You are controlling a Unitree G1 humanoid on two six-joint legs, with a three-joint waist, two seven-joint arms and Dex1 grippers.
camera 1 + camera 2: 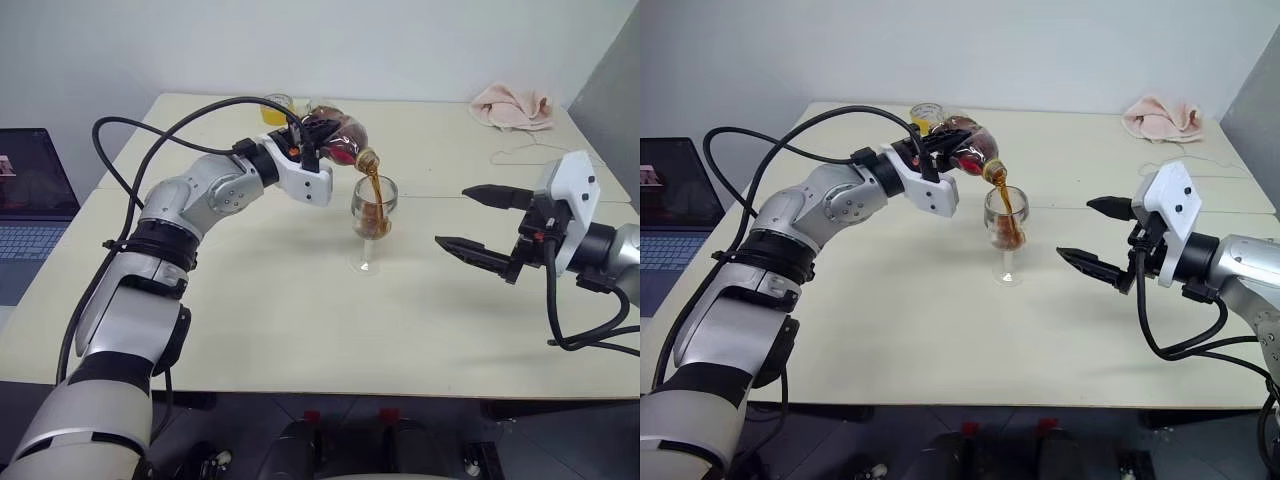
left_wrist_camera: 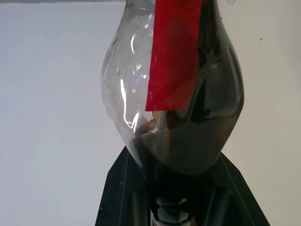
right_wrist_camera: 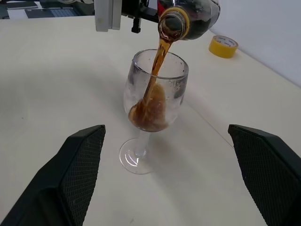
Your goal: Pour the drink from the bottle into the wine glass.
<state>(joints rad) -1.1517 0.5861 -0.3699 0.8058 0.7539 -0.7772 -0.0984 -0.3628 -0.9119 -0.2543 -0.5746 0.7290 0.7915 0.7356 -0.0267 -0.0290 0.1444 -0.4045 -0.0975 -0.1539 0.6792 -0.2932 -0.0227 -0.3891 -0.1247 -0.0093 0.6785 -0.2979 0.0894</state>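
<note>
My left gripper [image 1: 312, 138] is shut on the bottle [image 1: 340, 135], a squat clear bottle with a red label strip [image 2: 173, 56], and holds it tilted with the mouth down over the wine glass [image 1: 373, 215]. The drink [image 3: 153, 84], a dark brown liquid, runs in a thin stream from the bottle's mouth [image 3: 172, 26] into the bowl and pools at its bottom. The glass stands upright on the table [image 1: 250, 320]. Off to the right of the glass, my right gripper [image 1: 453, 216] is open with its fingers pointing at it and nothing between them.
A yellow tape roll [image 1: 277, 108] lies on the table behind the bottle. A pink cloth [image 1: 512, 105] sits at the far right corner, with a thin wire [image 1: 525, 152] in front of it. An open laptop [image 1: 30, 200] stands off the table's left side.
</note>
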